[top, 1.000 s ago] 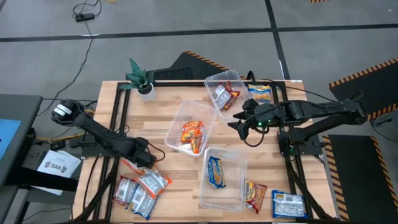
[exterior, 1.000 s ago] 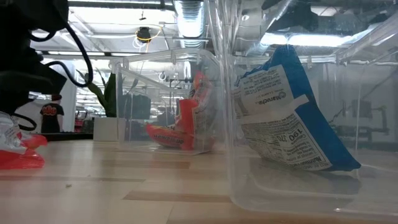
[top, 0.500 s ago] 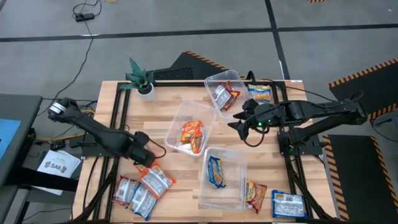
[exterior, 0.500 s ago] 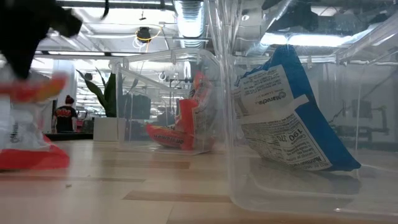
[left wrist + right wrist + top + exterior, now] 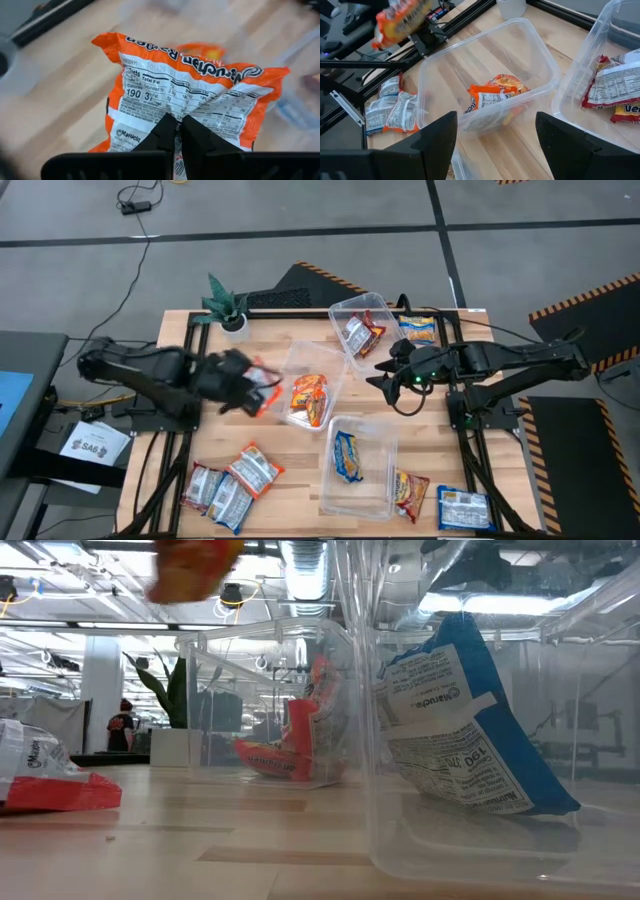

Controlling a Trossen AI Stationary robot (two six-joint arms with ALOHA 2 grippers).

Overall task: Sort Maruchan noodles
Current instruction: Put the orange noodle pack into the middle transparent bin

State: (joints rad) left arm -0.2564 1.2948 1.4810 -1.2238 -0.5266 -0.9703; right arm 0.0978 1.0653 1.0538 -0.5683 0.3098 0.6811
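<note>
Left wrist view, left fingers [image 5: 176, 131] clamped on crinkly orange packet [image 5: 185, 95], right fingers [image 5: 495, 150] apart

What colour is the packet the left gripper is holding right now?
Orange, with a white nutrition panel on its back. The packet pinched by the left gripper shows best in the left wrist view.

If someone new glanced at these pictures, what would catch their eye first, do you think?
Probably the left gripper, pinching an orange plastic ramen packet in the air beside the clear plastic tub of orange packets mid-table. Next, the red-and-silver packets at the table's near left.
</note>
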